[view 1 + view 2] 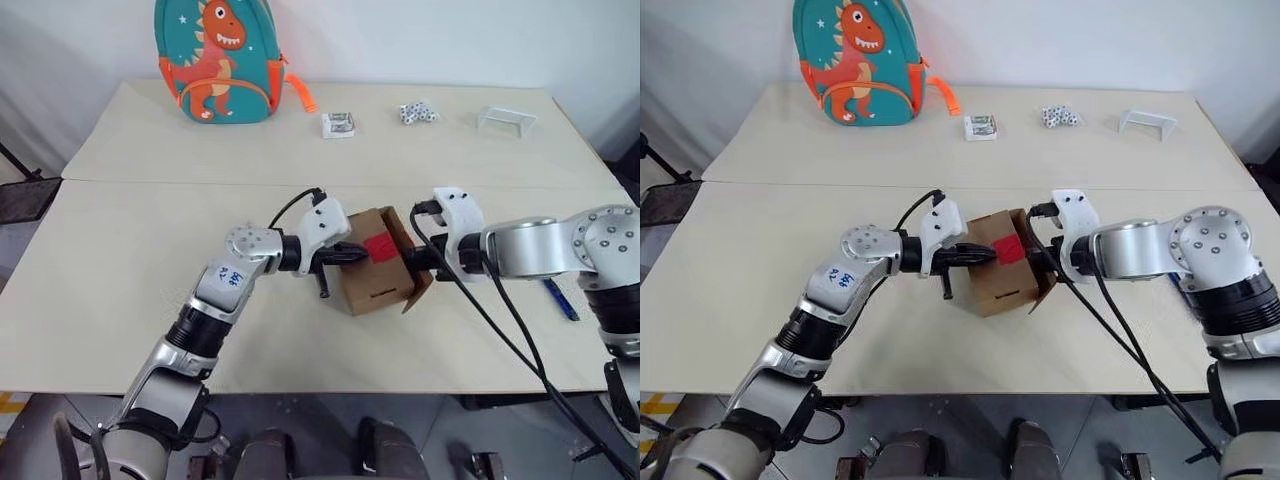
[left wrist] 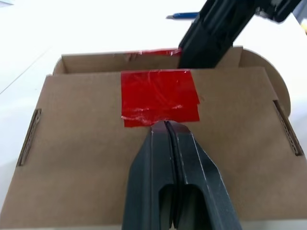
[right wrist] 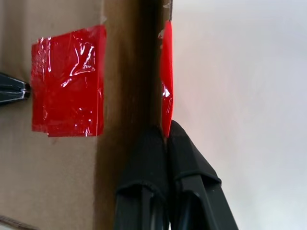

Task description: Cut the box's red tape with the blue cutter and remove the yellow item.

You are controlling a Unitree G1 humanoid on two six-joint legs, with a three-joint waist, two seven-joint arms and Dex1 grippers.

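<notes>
Box (image 1: 377, 262) at tabletop (image 1: 150, 240) centre, between both arms. Left gripper (image 2: 166, 125): jaws together, tips at edge of red tape (image 2: 159, 103) on top flap. Right gripper (image 3: 167, 132): jaws pinched together on raised flap edge. Blue cutter (image 1: 561, 299) lying near right edge.

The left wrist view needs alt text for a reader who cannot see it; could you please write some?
The left gripper, shut, rests its tips at the edge of the red tape on the box. The right gripper reaches down at the box's far flap, and the blue cutter lies on the table beyond.
</notes>
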